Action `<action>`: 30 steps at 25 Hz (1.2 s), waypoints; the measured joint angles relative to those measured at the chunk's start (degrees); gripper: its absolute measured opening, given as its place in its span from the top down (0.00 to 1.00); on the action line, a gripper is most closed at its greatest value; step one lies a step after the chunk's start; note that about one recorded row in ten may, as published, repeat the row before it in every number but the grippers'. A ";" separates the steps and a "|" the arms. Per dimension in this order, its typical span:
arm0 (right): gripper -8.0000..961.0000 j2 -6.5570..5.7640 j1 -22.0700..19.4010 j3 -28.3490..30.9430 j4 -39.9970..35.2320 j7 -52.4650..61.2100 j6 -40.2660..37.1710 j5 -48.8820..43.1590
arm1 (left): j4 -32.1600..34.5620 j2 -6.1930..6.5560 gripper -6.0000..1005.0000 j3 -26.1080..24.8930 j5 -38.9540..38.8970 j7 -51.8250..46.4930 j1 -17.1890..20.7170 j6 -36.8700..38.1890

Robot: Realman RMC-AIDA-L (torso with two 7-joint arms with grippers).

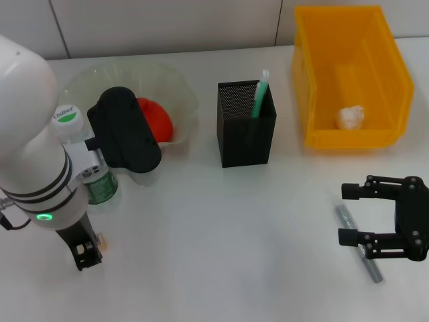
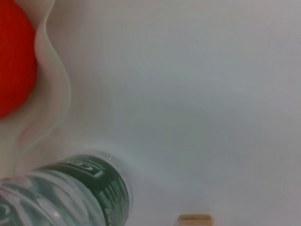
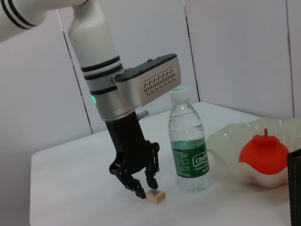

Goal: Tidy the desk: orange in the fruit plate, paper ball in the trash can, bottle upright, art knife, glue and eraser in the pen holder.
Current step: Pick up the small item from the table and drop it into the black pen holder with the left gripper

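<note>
The tan eraser (image 1: pixel 102 239) lies on the white table by my left gripper (image 1: pixel 87 253). In the right wrist view the left gripper (image 3: pixel 146 187) is open, its fingertips just above and beside the eraser (image 3: pixel 155 195). The bottle (image 1: pixel 100 181) stands upright beside the left arm. The orange (image 1: pixel 158 121) sits in the translucent fruit plate (image 1: pixel 181 90). The paper ball (image 1: pixel 350 117) lies in the yellow bin (image 1: pixel 395 80). My right gripper (image 1: pixel 345 215) is open above the grey art knife (image 1: pixel 360 247), which lies flat. A green stick (image 1: pixel 259 94) stands in the black pen holder (image 1: pixel 246 137).
The left wrist view shows the orange (image 2: pixel 14 61), the plate rim (image 2: pixel 56 94), the bottle (image 2: pixel 70 193) and the eraser (image 2: pixel 194 219). The bottle (image 3: pixel 188 141) stands close to the left gripper. The table's front edge is near both grippers.
</note>
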 joint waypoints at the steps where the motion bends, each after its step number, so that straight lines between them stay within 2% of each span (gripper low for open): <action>1: 0.24 0.01 0.07 -0.02 0.12 0.00 0.00 0.00 | 0.00 0.00 0.73 0.00 0.01 -0.09 0.01 -0.14; 11: 0.24 0.02 0.06 0.15 0.73 -0.16 0.00 -0.04 | -0.57 0.00 0.63 0.00 0.16 0.49 -0.26 -1.35; 30: 0.24 -0.03 0.54 0.07 0.96 -0.16 0.00 -0.04 | -1.61 -0.09 0.62 0.26 0.81 1.39 -0.32 -2.21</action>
